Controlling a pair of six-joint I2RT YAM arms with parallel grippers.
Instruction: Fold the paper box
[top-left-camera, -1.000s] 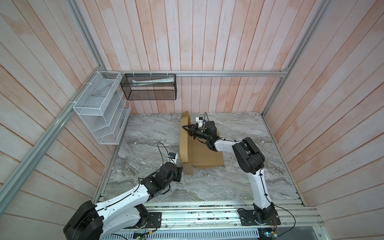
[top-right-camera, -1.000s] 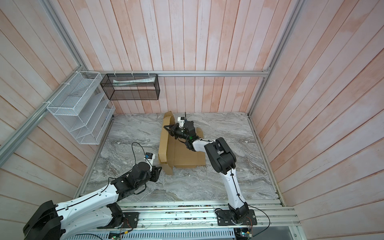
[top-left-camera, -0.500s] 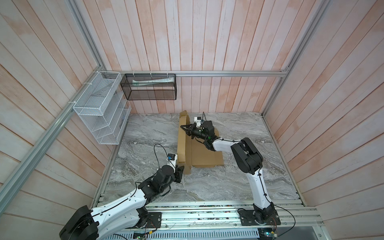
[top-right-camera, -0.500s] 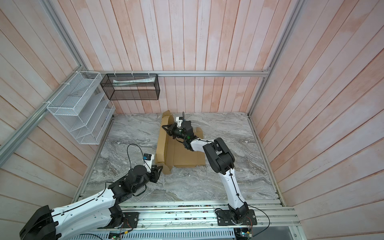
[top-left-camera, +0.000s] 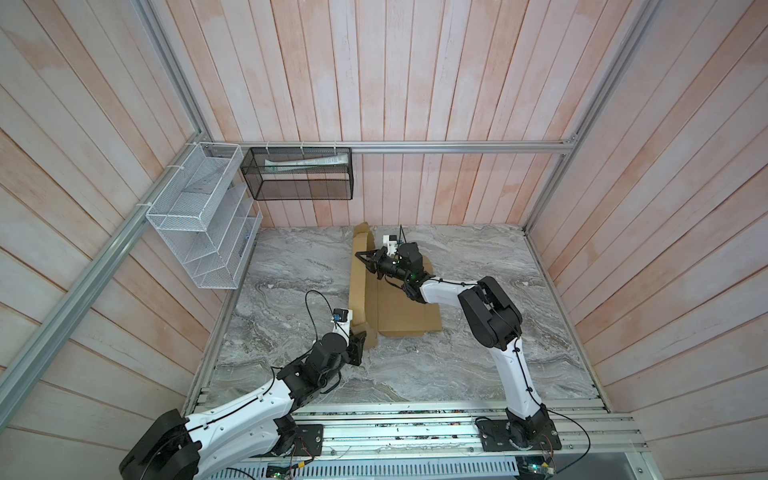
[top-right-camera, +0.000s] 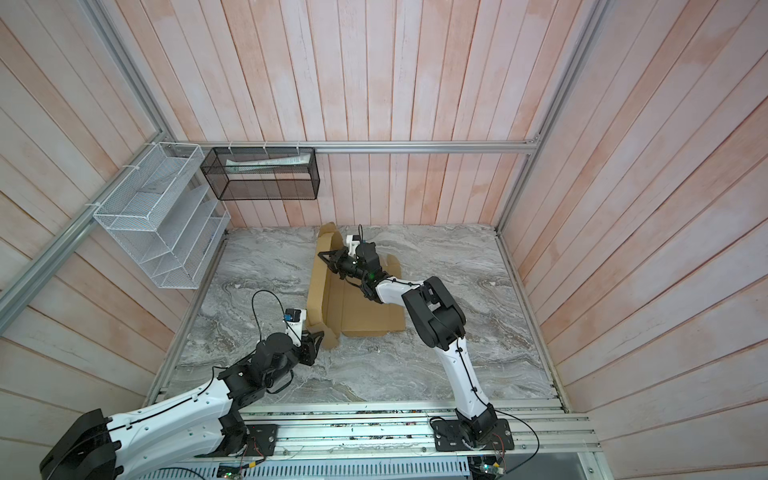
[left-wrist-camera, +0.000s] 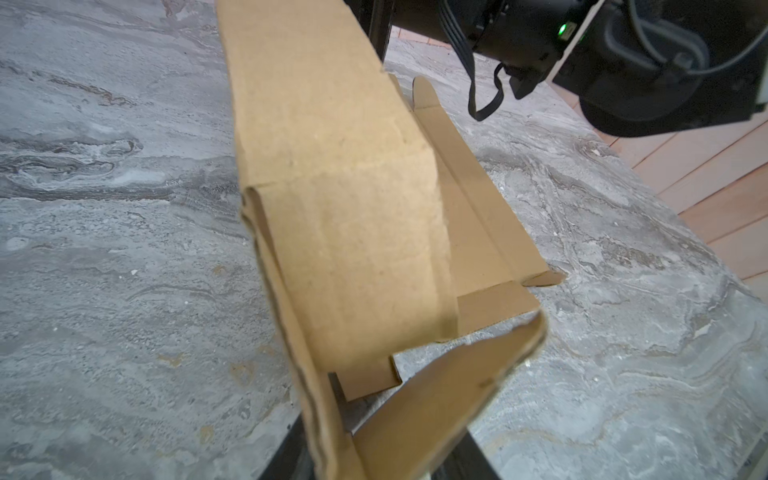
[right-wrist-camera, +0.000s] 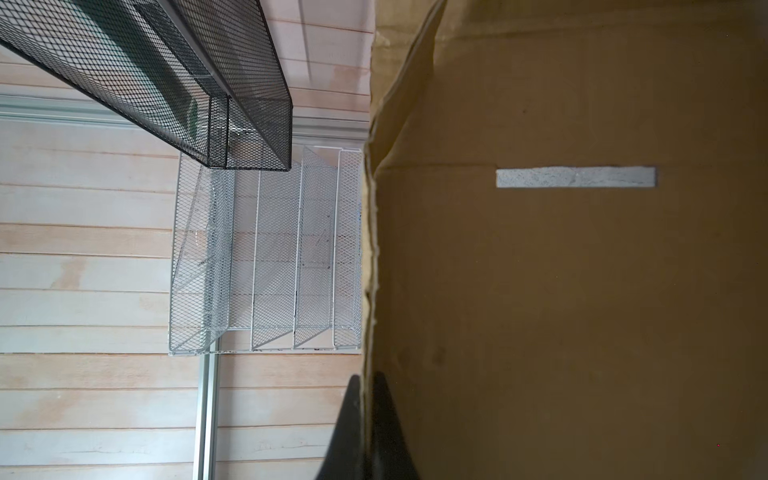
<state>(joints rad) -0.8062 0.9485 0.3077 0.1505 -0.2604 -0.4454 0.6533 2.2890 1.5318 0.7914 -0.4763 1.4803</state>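
Observation:
The paper box (top-left-camera: 409, 311) (top-right-camera: 365, 311) is tan cardboard lying on the marble table, with its left side wall (top-left-camera: 357, 286) raised upright. My right gripper (top-left-camera: 359, 254) (top-right-camera: 323, 254) (right-wrist-camera: 366, 377) is shut on that wall's top edge near the far end. My left gripper (top-left-camera: 360, 338) (top-right-camera: 318, 334) (left-wrist-camera: 384, 424) is at the box's near left corner. Its fingers (left-wrist-camera: 286, 451) stand apart, one outside the wall (left-wrist-camera: 345, 187) and one under the bent end flap (left-wrist-camera: 449, 395), so both layers sit between them.
A white wire rack (top-left-camera: 199, 232) and a black mesh basket (top-left-camera: 297, 174) hang on the back left walls, above the table. The right arm's elbow (top-left-camera: 490, 316) hangs over the table beside the box. An aluminium rail (top-left-camera: 415, 432) runs along the front edge.
My left arm has stayed almost still, with its fingers at the box's near end flap. The right gripper keeps its hold and has shifted the raised wall slightly left.

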